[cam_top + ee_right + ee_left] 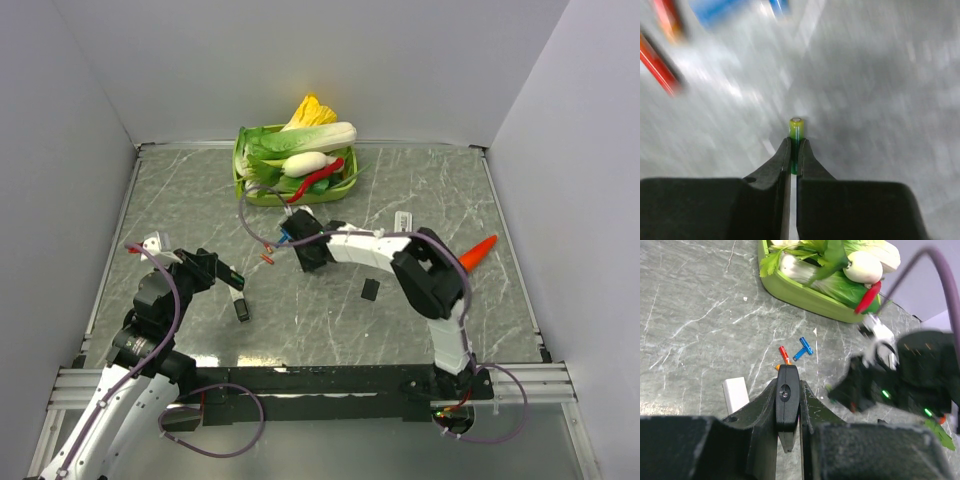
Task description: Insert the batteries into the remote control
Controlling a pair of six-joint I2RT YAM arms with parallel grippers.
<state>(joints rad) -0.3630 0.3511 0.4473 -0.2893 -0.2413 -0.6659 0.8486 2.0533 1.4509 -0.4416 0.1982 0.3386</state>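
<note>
My left gripper (788, 390) is shut on a black remote control (786, 400), held edge-on between its fingers; from above the remote control (241, 306) hangs at the left gripper (230, 282). My right gripper (795, 145) is shut on a green battery (796, 129), whose metal tip sticks out past the fingertips just above the table. In the top view the right gripper (297, 240) is near the table's middle. A red battery (784, 353) and a blue battery (803, 347) lie on the table beyond the remote, and they show blurred at the top left of the right wrist view.
A green basket (242, 180) of vegetables and a red chilli stands at the back centre. An orange carrot (478, 252) lies at the right. A small black piece (369, 289) lies in front of the right arm. A white block (736, 392) rests beside the left fingers.
</note>
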